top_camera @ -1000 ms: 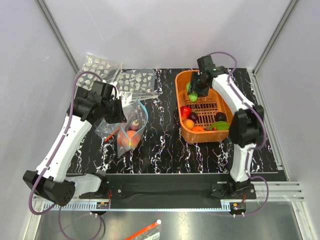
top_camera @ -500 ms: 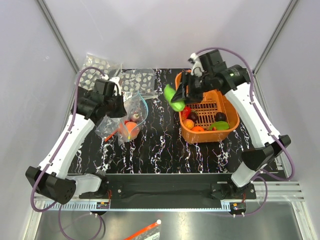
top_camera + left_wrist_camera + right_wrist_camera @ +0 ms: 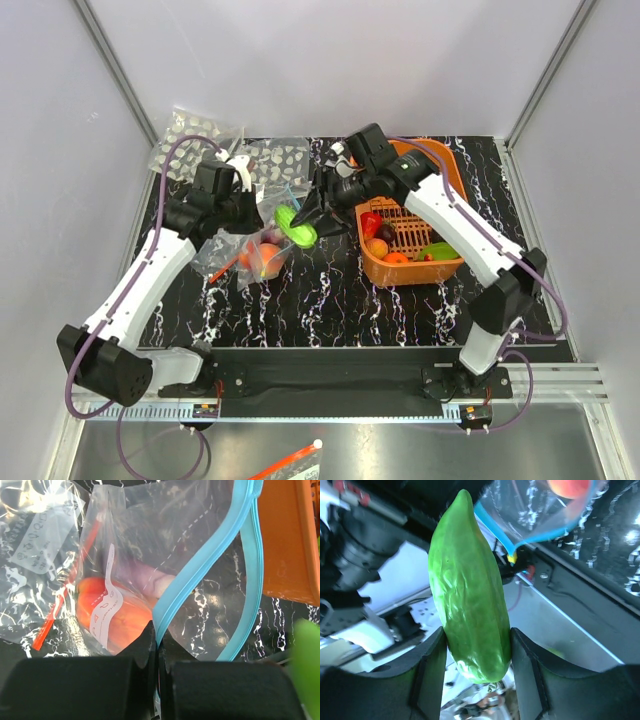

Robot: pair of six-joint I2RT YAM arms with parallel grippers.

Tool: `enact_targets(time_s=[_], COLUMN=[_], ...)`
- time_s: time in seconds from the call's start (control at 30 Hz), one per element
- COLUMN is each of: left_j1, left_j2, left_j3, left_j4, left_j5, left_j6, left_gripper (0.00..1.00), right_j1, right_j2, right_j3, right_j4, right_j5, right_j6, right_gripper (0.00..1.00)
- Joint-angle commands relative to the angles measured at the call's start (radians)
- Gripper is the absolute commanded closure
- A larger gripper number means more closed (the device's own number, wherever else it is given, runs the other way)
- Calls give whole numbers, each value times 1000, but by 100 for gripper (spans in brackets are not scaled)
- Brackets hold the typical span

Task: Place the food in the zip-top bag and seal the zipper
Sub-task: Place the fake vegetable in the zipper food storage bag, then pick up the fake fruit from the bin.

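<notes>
With the left gripper point(image 3: 157, 652) pinching the zipper point(image 3: 200, 575) to hold the bag point(image 3: 150, 540) open, the right gripper point(image 3: 477, 662), clamping the green food point(image 3: 467, 580), should probably centre over the mouth before releasing.

Wrist cameras close behind left gripper point(image 3: 159, 645) and right gripper point(image 3: 476, 645), facing out past the jaws, top external high above and behind both, looking down at the table point(image 3: 330, 290), all sharing the zipper point(image 3: 192, 572).

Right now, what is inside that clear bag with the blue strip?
Inside the zip-top bag lie an orange-red toy fruit and a pale purple piece. The left pincer, shut on the zipper, covers part of the bag, so more may be hidden.
</notes>
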Motion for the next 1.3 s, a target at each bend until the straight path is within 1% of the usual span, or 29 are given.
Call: enact_targets(time_s=[0.0, 0.07, 0.13, 0.17, 0.47, 0.63, 0.77, 0.8, 0.83, 0.87, 0.9, 0.97, 1.07, 1.17, 1.2, 1.23, 1.27], left_j1=[5, 5, 5, 5, 5, 5, 5, 5, 3, 3, 3, 5, 3, 5, 5, 5, 3], left_j2=[-33, -40, -47, -49, -66, -75, -81, -81, -79, -81, -83, -87, -84, -78, -76, -75, -72], left_j3=[-15, -25, -34, -38, -25, -26, -35, -37, -37, -40, -38, -37, -29, -29, -32, -35, -37], left_j4=[77, 86, 89, 87, 54, 49, 49, 44, 41, 41, 38, 41, 35, 28, 29, 31, 31], left_j5=[47, 64, 76, 75, 20, 30, 29, 30, 32, 30, 27, 27, 21, 1, -3, -6, -10], left_j6=[18, 18, 18, 18, 16, 24, 25, 25, 22, 21, 18, 16, 13, 9, 7, 7, 7], left_gripper=[100, 100, 100, 100, 100, 100, 100, 100, 100, 100, 100, 100, 100, 100, 100, 100, 100], right_j1=[9, 14, 15, 14, 17, 17, 17, 17, 17, 15, 17, 17, 15, 15, 15, 15, 14], right_j2=[61, 93, 130, 139, 198, 265, 363, 380, 397, 423, 432, 422, 379, 334, 321, 308, 279], right_j3=[75, 134, 154, 166, 180, 214, 319, 342, 394, 420, 441, 461, 427, 413, 410, 407, 407], right_j4=[77, 49, 35, -3, -178, -163, -132, -131, -150, -166, -177, -184, -161, -167, -174, -178, -180], right_j5=[-83, -81, -75, -64, 29, 40, 43, 43, 57, 68, 74, 103, 127, 163, 181, 218, 238], right_j6=[114, 126, 139, 137, 96, 100, 135, 143, 151, 149, 146, 143, 149, 117, 101, 64, 44], right_gripper=[66, 66, 67, 67, 68, 68, 67, 65, 54, 24, 13, 1, 0, 6, 9, 16, 19])
